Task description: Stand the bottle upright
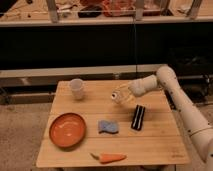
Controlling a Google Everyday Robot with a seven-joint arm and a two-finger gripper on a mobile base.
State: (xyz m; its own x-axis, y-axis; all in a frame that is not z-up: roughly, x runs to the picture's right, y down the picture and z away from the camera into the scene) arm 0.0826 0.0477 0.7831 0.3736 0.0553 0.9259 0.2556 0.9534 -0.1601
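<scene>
The bottle is a small pale translucent shape at the tip of my gripper, over the back middle of the wooden table. It looks tilted, with one round end facing left, and it sits well above the tabletop. My gripper comes in from the right on the white arm and is closed around the bottle. Part of the bottle is hidden by the gripper.
A white cup stands at the back left. An orange plate lies at the front left, a blue sponge in the middle, a flat black rectangular object right of it, and a carrot at the front edge.
</scene>
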